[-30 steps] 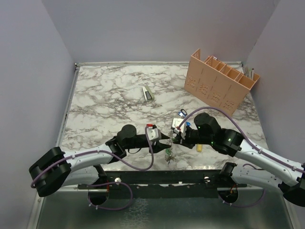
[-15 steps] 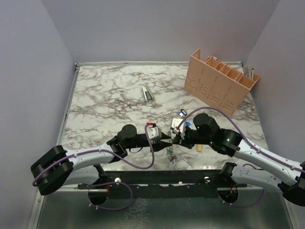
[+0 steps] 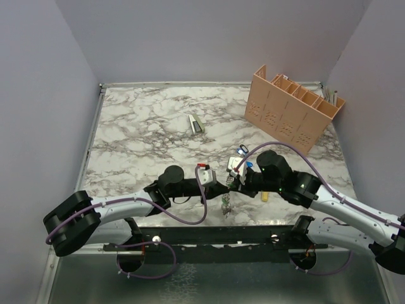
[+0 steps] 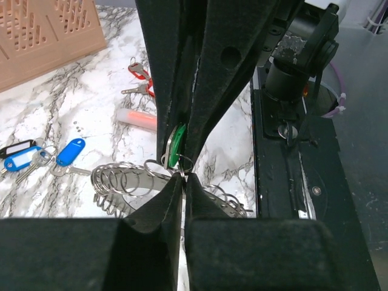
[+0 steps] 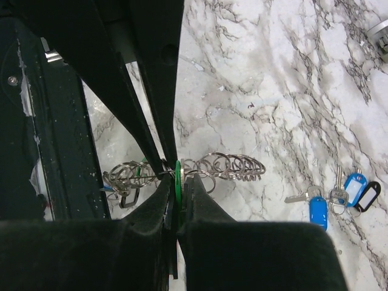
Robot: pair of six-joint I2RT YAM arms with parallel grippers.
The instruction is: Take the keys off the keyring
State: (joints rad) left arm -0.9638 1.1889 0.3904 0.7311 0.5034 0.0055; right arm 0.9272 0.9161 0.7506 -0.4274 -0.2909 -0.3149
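Observation:
The keyring (image 5: 233, 165) is a long coil of silver wire loops, held off the table and sagging on both sides. My right gripper (image 5: 180, 182) is shut on the green head of a key (image 5: 178, 173) that hangs on the coil. My left gripper (image 4: 183, 179) meets it tip to tip, jaws shut on a thin wire loop of the keyring (image 4: 121, 185) just beside that green key (image 4: 176, 145). From above, both grippers (image 3: 228, 185) touch near the table's front edge, with the keyring (image 3: 226, 202) dangling below them.
Loose keys with blue tags (image 5: 318, 209) lie right of the coil; a red-tagged bunch (image 4: 140, 76) and an orange stick (image 4: 136, 117) lie nearby. A tan slotted rack (image 3: 294, 107) stands back right. A small grey object (image 3: 197, 123) lies mid-table. The table's front edge (image 3: 253, 223) is close.
My left gripper has slid right toward the right gripper and closed its jaws on the ring wire. The right gripper has kept its grip and place.

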